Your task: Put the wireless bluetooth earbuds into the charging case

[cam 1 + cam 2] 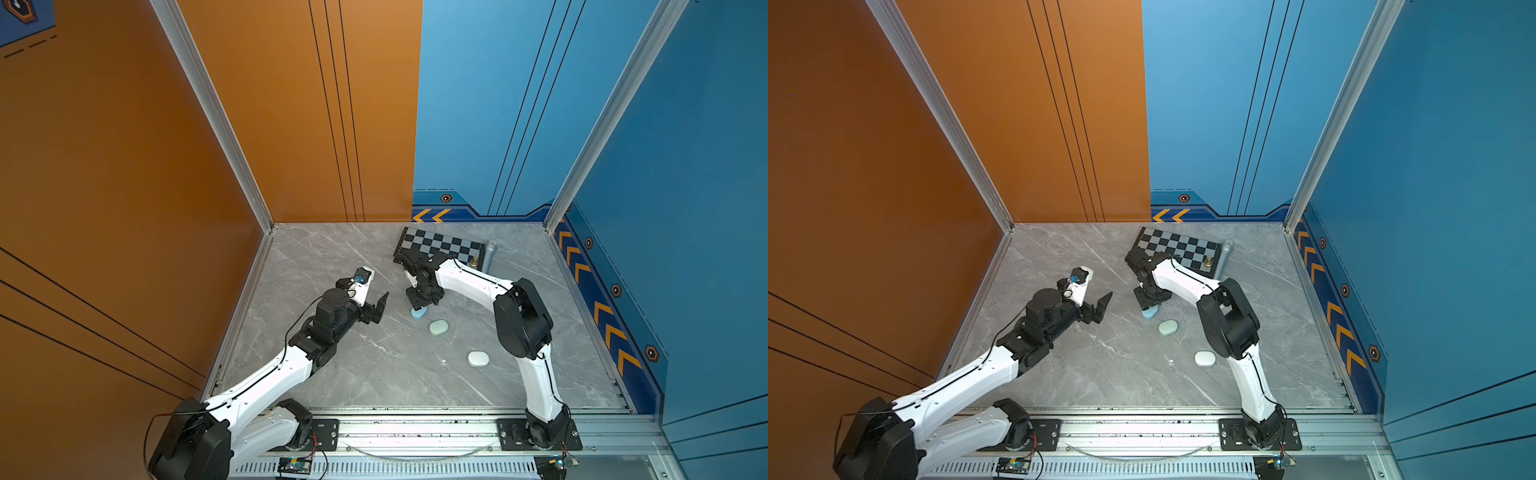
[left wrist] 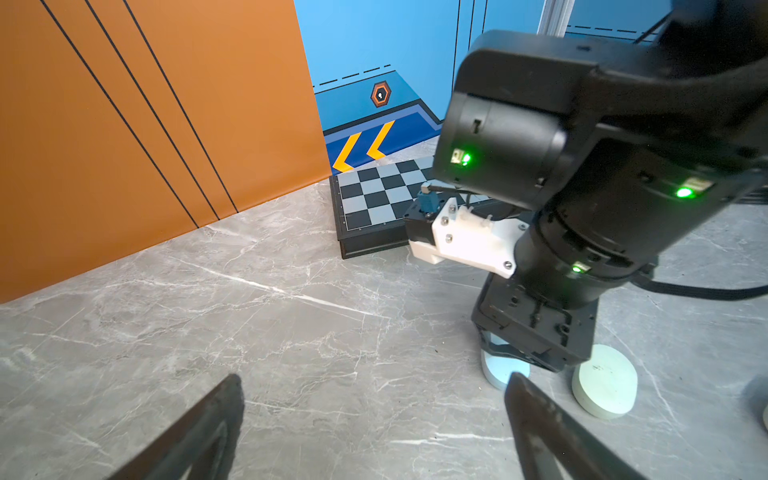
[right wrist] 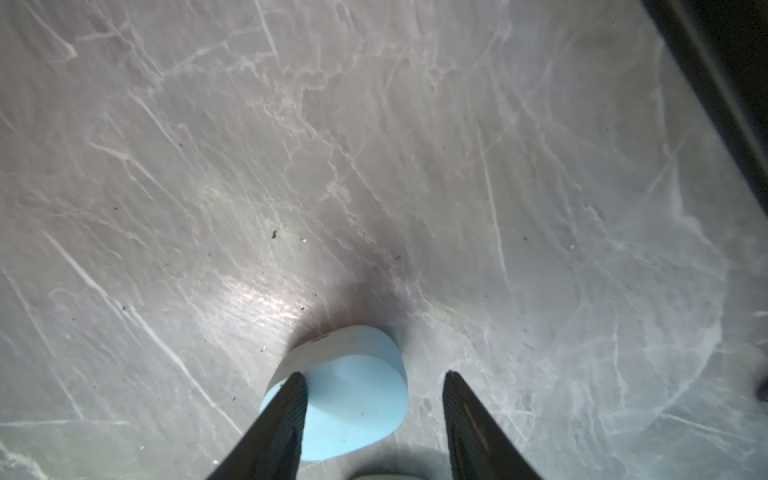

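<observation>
the right tool (image 1: 420, 306) points straight down at the light blue charging case (image 1: 417, 313), which lies flat and closed on the grey marble surface (image 1: 332, 365) near the middle, in front of the chessboard (image 1: 436, 243); in the right wrist view the right tool (image 3: 374, 375) has its fingers spread, one fingertip (image 3: 297, 386) crossing in front of the case's (image 3: 357, 411) top face and the other standing off beside it with bare surface showing between, so nothing is pinched. just beside the blue case, towards the robot's base and a little to the right, lies a mint charging case (image 1: 439, 327), closed and apart from it, and further towards the base rests a white charging case (image 1: 478, 358), well apart from both. the left tool (image 1: 380, 306) hovers to the left of the blue case with its fingers spread wide and nothing between them; the left wrist view shows the left tool (image 2: 374, 377) over bare surface, with the blue case (image 2: 498, 370) and mint case (image 2: 604, 384) beyond one fingertip, under the right arm. a small gold chess piece (image 1: 474, 261) stands at the chessboard's right edge, next to a grey cylinder (image 1: 489, 254) lying alongside the board. the earbuds themselves i cannot make out in any view
</observation>
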